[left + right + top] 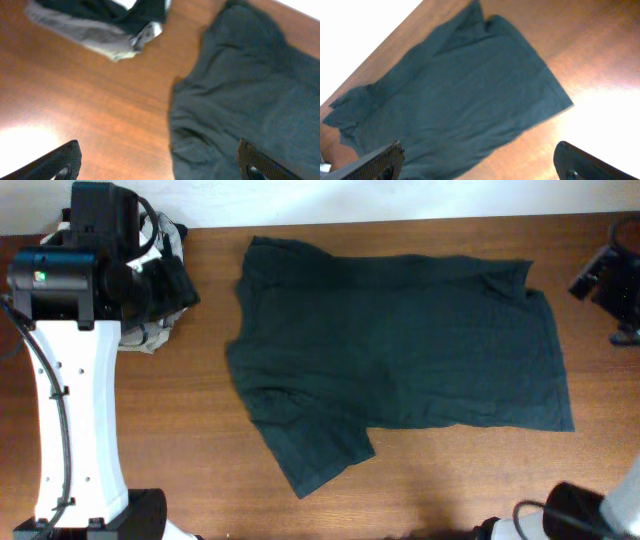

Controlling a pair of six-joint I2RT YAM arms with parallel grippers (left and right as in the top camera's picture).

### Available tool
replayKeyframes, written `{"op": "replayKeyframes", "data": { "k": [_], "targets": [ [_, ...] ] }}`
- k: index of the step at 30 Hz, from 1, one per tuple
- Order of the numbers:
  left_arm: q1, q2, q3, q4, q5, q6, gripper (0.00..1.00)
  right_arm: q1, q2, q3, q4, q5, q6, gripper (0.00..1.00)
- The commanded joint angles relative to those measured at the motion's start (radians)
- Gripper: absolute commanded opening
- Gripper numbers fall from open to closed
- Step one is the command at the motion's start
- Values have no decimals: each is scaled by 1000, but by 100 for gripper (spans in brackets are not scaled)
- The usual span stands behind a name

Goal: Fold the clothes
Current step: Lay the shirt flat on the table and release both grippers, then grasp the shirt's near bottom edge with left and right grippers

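A brown wooden table [200, 430] meets a white backdrop [400, 198] along its far edge.

No legible text, labels, brands, numbers or signs appear in any view. The shirt [400, 340], the desk [200, 430] and the arm housings carry no readable markings.
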Motion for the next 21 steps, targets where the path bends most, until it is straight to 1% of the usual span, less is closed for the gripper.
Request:
{"op": "replayKeyframes", "data": {
  "k": [1,3,4,5,6,7,8,10,12,13,15,17,19,21],
  "targets": [
    [-18,-76,-90,-60,-48,-78,99,-73,-138,-134,-4,34,23,99],
    [-47,-132,-222,-23,-36,-81,99,-109,-207,-275,22,35,2,99],
    [-61,-173,-341,34,9,-81,99,-125,-246,-401,61,39,0,99],
    [-69,-216,-481,113,94,-81,99,-132,-266,-489,98,41,1,99],
    [-69,-240,-579,171,180,-81,99,-140,-282,-579,139,40,13,99],
    [-69,-260,-709,244,291,-80,99,-147,-288,-647,172,40,31,99],
    [-76,-266,-829,304,355,-80,99,-157,-289,-715,217,36,31,99],
    [-115,-265,-1038,407,419,-80,99,-174,-279,-834,320,30,31,99],
    [-184,-265,-1173,504,446,-81,99,-185,-264,-909,399,27,31,99],
    [-216,-264,-1213,556,446,-81,99,-185,-252,-932,426,26,31,99],
    [-273,-257,-1243,602,420,-119,99,-185,-217,-949,449,21,31,99],
    [-305,-229,-1243,601,370,-156,99,-185,-179,-949,449,18,31,99],
    [-322,-187,-1243,577,370,-155,99,-185,-146,-952,455,18,31,99],
    [-347,-142,-1243,536,366,-123,99,-185,-119,-954,471,14,31,99]
  ]
}}
